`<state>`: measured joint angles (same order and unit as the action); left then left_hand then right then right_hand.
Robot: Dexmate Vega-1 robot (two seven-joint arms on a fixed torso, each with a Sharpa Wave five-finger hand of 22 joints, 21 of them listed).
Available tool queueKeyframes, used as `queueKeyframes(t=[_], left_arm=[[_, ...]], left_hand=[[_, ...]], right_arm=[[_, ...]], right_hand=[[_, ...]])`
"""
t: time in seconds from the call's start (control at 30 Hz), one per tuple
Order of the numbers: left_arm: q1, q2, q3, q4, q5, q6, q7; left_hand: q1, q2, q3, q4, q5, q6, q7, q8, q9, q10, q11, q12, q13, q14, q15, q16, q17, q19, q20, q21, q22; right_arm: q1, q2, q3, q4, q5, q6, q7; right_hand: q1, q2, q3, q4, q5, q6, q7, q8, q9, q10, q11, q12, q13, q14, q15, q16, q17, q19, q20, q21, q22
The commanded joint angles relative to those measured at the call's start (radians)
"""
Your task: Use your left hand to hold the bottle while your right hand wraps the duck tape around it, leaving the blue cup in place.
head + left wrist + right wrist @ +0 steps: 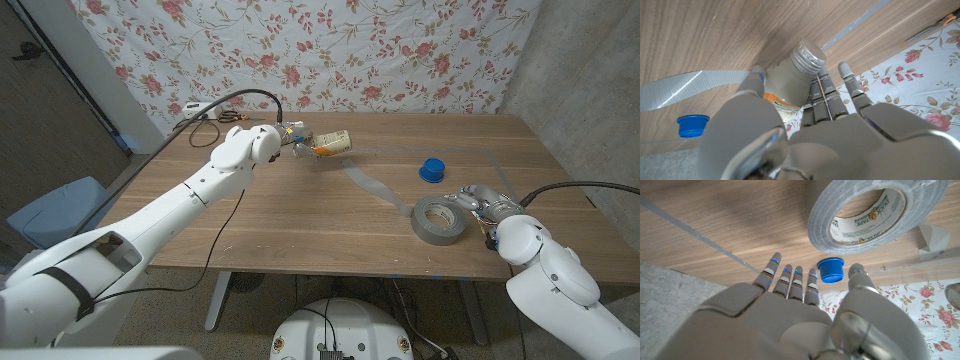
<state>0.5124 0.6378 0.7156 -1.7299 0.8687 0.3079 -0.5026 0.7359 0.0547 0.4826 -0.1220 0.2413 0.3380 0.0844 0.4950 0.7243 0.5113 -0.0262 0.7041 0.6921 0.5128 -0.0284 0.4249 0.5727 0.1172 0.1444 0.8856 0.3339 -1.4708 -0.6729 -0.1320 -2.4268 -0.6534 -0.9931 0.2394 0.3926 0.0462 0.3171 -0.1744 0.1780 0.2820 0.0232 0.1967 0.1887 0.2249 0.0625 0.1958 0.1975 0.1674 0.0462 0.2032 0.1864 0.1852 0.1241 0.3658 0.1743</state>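
At the upper middle of the head view the left hand (268, 141) holds the bottle (327, 143) on its side, its fingers (826, 95) curled over the body just below the silver cap (807, 55). That hold looks meant to steady the bottle so tape can be drawn around it. A grey tape strip (375, 187) runs from near the bottle diagonally down the frame to the duct tape roll (440, 220), which lies flat on the desk (300, 225) at the lower right. The strip does not appear stuck to the bottle yet, so pulling or circling the roll would not lay tape onto it.

The right hand (482, 202) sits at the roll's right edge. In its wrist view the fingers (790, 280) are spread and holding nothing, just beside the roll. The blue cup (431, 170) stands alone on the desk between bottle and roll, close to the strip; the strip's path passes beside it, so a careless sweep could nudge it.
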Motion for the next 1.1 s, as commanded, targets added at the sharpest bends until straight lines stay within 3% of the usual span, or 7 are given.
queueKeyframes(t=[0.03,0.27,0.67,0.87,1.1], left_arm=[[-0.011,-0.005,0.004,0.014,0.006,-0.006,-0.002],[-0.017,-0.008,0.004,0.026,0.002,-0.011,-0.002],[-0.021,-0.009,0.002,0.035,-0.012,-0.017,-0.003],[-0.022,-0.007,0.002,0.035,-0.014,-0.016,-0.002],[-0.021,-0.005,0.0,0.033,-0.017,-0.016,0.001]], left_hand=[[0.151,0.161,0.28,0.272,0.008,0.204,0.087,0.423,0.172,0.007,-0.016,0.02,0.003,-0.002,-0.001,-0.001,0.006,-0.004,0.003,0.008,0.002],[0.152,0.161,0.28,0.271,0.008,0.204,0.087,0.423,0.171,0.007,-0.014,0.022,0.001,-0.001,-0.001,-0.002,0.007,-0.007,0.003,0.016,0.001],[0.152,0.161,0.279,0.27,0.006,0.202,0.086,0.424,0.17,0.007,-0.015,0.026,0.0,0.002,0.0,-0.005,0.011,-0.011,0.002,0.031,-0.001],[0.152,0.161,0.279,0.269,0.005,0.203,0.087,0.425,0.169,0.006,-0.013,0.027,-0.002,0.002,0.001,-0.006,0.012,-0.014,0.002,0.037,-0.003],[0.152,0.161,0.279,0.269,0.003,0.203,0.087,0.425,0.168,0.005,-0.014,0.028,-0.004,0.001,0.002,-0.008,0.014,-0.018,0.003,0.047,-0.005]], right_arm=[[0.082,-0.087,-0.1,-0.01,-0.052,-0.123,0.103],[0.164,-0.15,-0.193,0.001,-0.075,-0.198,0.162],[0.345,-0.249,-0.422,0.042,-0.15,-0.344,0.229],[0.408,-0.271,-0.495,0.054,-0.153,-0.378,0.246],[0.467,-0.282,-0.577,0.076,-0.193,-0.403,0.277]], right_hand=[[-0.002,-0.016,-0.009,0.0,0.005,-0.005,-0.002,-0.001,0.001,-0.007,0.002,0.0,0.005,0.0,-0.005,-0.001,0.003,0.0,0.009,-0.002,0.005],[-0.001,-0.03,-0.015,0.002,0.008,-0.001,-0.003,0.0,0.002,-0.01,-0.006,0.0,0.006,0.002,-0.008,0.0,0.004,0.002,0.012,-0.005,0.005],[0.026,-0.037,-0.011,-0.001,0.017,-0.008,-0.004,0.0,0.003,-0.019,-0.014,-0.001,0.006,-0.002,-0.022,-0.001,0.004,0.008,0.012,-0.01,0.005],[0.051,-0.036,-0.004,-0.004,0.024,-0.007,-0.005,0.002,0.003,-0.015,-0.022,0.002,0.007,0.003,-0.027,0.002,0.004,0.013,0.011,-0.013,0.005],[0.127,-0.038,0.015,-0.009,0.039,0.003,-0.008,0.01,0.004,0.003,-0.021,0.01,0.008,0.03,-0.05,0.012,0.005,0.037,0.004,-0.016,0.005]])
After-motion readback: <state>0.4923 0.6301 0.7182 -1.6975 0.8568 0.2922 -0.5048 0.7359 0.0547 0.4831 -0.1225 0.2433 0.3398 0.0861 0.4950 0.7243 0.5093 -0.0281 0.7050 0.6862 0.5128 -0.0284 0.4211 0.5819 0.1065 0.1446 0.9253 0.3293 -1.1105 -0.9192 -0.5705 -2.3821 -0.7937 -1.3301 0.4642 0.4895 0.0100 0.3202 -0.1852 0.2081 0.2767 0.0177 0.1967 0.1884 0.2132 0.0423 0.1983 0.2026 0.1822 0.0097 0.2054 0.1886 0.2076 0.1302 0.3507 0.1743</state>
